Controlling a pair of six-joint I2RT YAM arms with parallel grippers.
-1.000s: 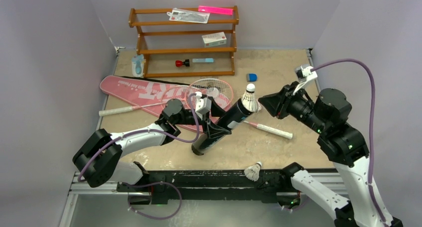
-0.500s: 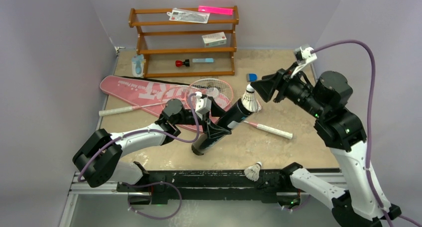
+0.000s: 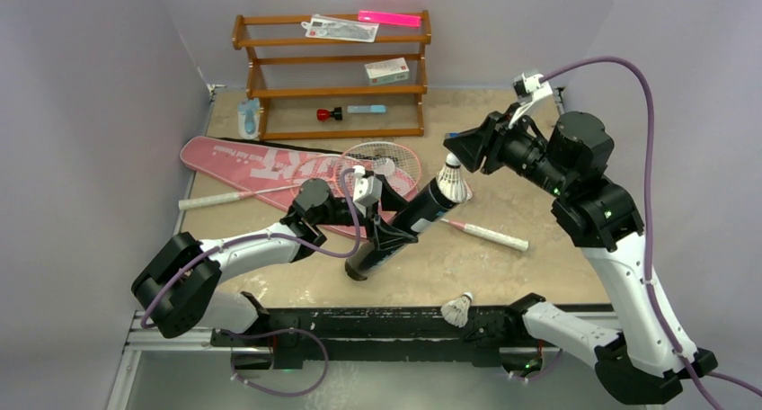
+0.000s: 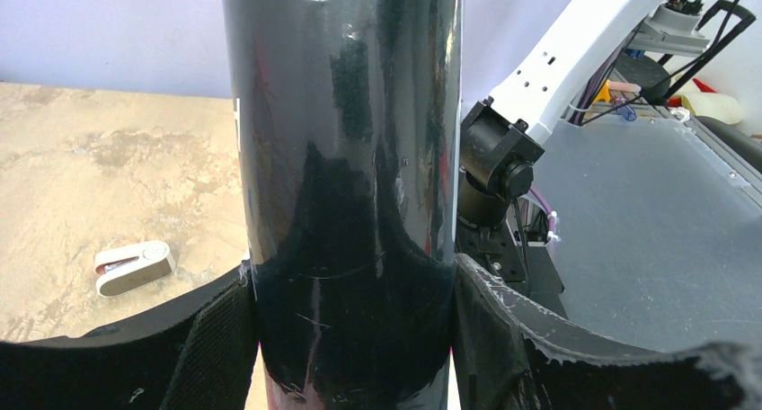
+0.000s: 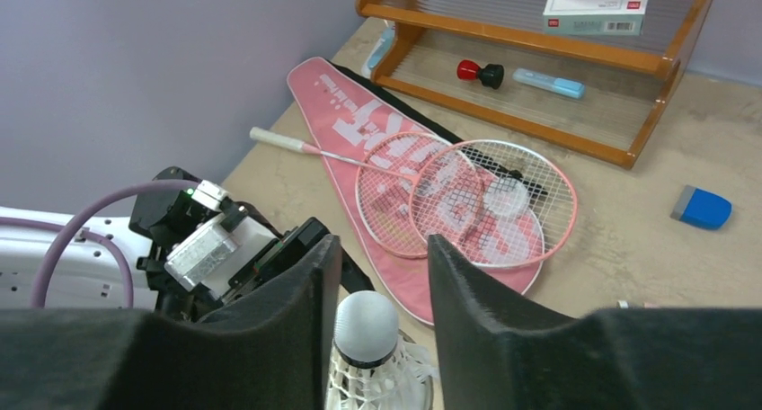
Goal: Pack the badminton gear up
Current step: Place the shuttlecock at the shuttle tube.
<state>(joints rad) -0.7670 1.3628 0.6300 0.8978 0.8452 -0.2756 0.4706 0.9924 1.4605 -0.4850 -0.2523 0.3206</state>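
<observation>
My left gripper (image 3: 388,239) is shut on the long black tube (image 3: 409,221) and holds it tilted, open end up to the right. In the left wrist view the tube (image 4: 346,158) fills the gap between both pads. A white shuttlecock (image 3: 452,181) sits in the tube's mouth, cork up. My right gripper (image 3: 460,149) is open just above it; in the right wrist view the cork (image 5: 366,325) lies between my spread fingers. Two pink rackets (image 3: 386,163) lie on the pink bag (image 3: 261,163), with a shuttlecock (image 3: 385,166) on their heads. Another shuttlecock (image 3: 458,309) lies at the near edge.
The brown wooden rack (image 3: 332,68) stands at the back with a small white box (image 3: 386,70) and small items on its shelves. A blue block (image 3: 455,139) lies right of it. One white racket handle (image 3: 494,237) reaches right, under the tube.
My right gripper has moved left and toward the back, ending over the shuttlecock at the tube's mouth. The left arm and the tube have not moved.
</observation>
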